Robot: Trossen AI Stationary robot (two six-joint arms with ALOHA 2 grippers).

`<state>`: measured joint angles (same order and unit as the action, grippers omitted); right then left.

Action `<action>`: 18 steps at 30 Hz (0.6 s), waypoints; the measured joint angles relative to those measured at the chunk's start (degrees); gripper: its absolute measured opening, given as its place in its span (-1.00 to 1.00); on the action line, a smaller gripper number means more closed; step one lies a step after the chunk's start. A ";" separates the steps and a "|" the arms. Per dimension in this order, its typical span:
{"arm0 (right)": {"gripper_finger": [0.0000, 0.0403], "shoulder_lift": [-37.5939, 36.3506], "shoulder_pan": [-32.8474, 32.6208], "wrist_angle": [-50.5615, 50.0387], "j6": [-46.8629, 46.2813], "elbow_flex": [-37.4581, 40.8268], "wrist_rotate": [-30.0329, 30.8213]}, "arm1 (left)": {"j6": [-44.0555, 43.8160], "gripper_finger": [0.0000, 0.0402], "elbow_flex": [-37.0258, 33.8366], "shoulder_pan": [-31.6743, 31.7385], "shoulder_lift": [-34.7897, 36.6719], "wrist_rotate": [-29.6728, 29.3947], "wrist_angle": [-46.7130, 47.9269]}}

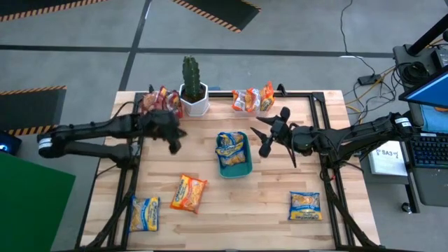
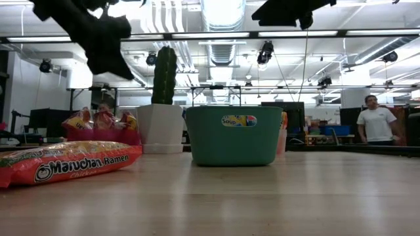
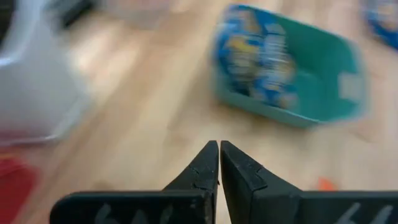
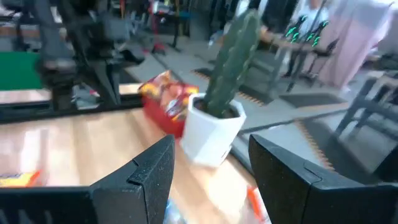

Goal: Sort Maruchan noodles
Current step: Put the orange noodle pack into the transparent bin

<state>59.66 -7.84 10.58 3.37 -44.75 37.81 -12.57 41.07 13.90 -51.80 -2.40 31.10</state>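
I see both my arms are dark, nearly black, built from slim jointed segments. The left arm [image 1: 91, 131] has a pale band near its elbow.

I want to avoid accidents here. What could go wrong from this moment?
The left gripper, shut and empty, hangs near the cactus in its white pot; a careless swing might tip it. The open right gripper is beside the green tray holding a yellow-blue packet; a low move could push the tray.
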 joint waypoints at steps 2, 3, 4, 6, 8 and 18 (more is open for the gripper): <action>-0.04 0.00 0.00 -1.94 -3.01 0.00 -5.19 | -0.12 -1.00 1.36 -3.94 -0.15 0.87 0.33; -0.04 0.00 0.00 -2.52 -5.08 0.00 -9.39 | -0.12 -1.00 2.11 -5.88 -0.38 0.90 0.35; -0.04 0.00 0.00 -2.79 -7.45 0.00 -14.19 | -0.03 -1.00 2.90 -7.78 -0.68 0.93 0.29; -0.04 0.00 -0.04 -2.78 -13.29 0.00 -24.33 | 0.57 -1.00 4.22 -11.41 -1.42 0.95 0.18; -0.04 0.00 -0.19 -2.32 -19.98 0.00 -33.87 | 1.41 -1.00 5.13 -14.76 -2.31 0.97 0.21; -0.04 2.98 -9.39 -1.01 -48.50 -0.07 -41.87 | -5.50 -1.00 3.11 -30.50 -7.87 1.28 -0.12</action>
<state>62.64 -17.23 9.56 -45.13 -44.82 -4.06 -18.07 44.18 -16.60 -59.67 -1.13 30.98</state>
